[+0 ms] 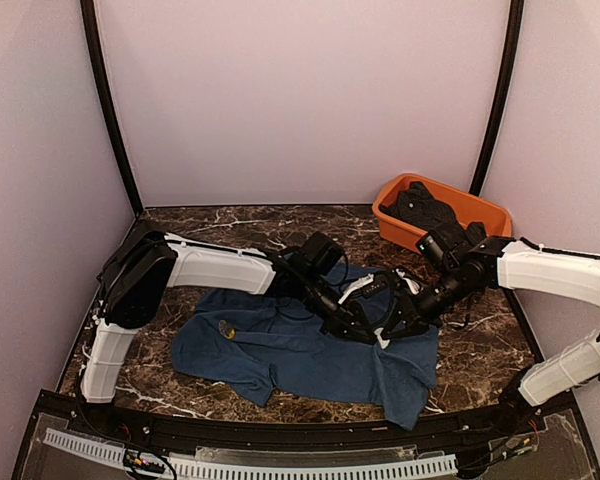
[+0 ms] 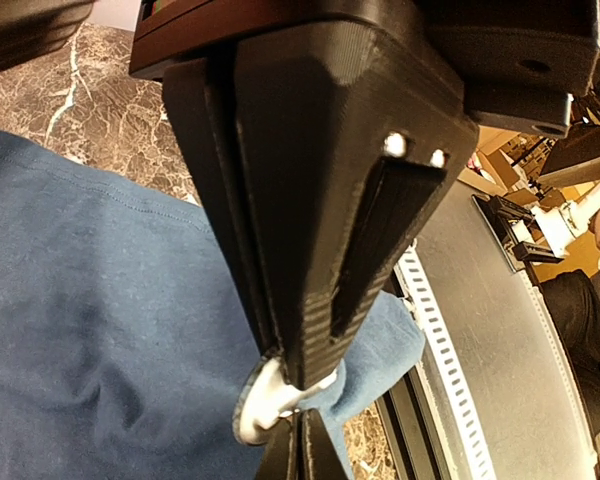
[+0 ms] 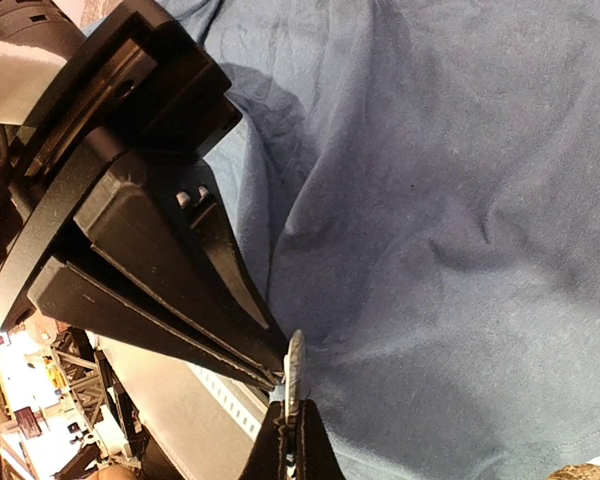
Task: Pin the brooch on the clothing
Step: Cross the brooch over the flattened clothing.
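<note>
This is a robotics lab test cell: plain pale panels [image 1: 300,100] framed by black poles [image 1: 108,110] wall in a marble-patterned bench [image 1: 230,225]. A slotted white cable duct [image 1: 280,467] lines its near edge, and cluttered metal frames [image 3: 70,385] show beyond.

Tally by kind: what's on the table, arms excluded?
shirt: 1
tub: 1
dark clothes heaped in the tub: 1
brooch: 1
small yellow item on the shirt: 1
Total: 5

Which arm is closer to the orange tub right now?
Right. The right arm passes just in front of the orange tub; the left arm reaches in from the left, over the clothing.
</note>
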Motion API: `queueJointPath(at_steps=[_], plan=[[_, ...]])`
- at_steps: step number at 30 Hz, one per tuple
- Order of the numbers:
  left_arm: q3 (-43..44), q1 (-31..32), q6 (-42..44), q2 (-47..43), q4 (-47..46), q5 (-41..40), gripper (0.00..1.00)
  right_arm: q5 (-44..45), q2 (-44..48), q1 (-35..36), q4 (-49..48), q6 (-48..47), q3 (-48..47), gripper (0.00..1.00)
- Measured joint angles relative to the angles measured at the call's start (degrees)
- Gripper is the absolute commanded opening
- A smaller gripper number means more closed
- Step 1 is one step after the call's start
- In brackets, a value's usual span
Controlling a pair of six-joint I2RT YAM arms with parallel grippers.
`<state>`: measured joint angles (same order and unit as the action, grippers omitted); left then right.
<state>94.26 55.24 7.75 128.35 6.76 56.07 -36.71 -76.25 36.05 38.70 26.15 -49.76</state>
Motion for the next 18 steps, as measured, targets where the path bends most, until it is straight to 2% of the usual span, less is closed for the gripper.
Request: queueJointPath(at_steps=[3,5,9,14,15,18], plan=[[-0.26,0.0,-0.11,-0.02,-0.52,0.0,0.03,0.09,-0.02,0.0,0.04,0.0,0.02,0.0],[-0.44,0.02,-0.24,-0.02,-0.94,-0.04,0.16,0.31,-0.02,0.0,0.15,-0.04,0.07,0.0],[-0.94,-0.02,-0.59,-0.15,-1.84,-0.46,0.36,2.38,-0.04,0.0,1.22,-0.13,0.17,0.0],[-2.64,-0.15,-0.44,-1.66,-3.8,-3.78,0.46,1.25,-0.04,0.35,1.66,-0.24,0.15,0.0],[-2.93,-0.26,-0.42,-1.75,-4.09,-4.28,0.51,0.68,-0.04,0.37,1.68,-0.31,0.15,0.0],[-3.41,-0.46,0.11,-1.77,-4.2,-5.79,0.55,0.22,-0.04,0.37,1.68,-0.39,0.15,0.0]])
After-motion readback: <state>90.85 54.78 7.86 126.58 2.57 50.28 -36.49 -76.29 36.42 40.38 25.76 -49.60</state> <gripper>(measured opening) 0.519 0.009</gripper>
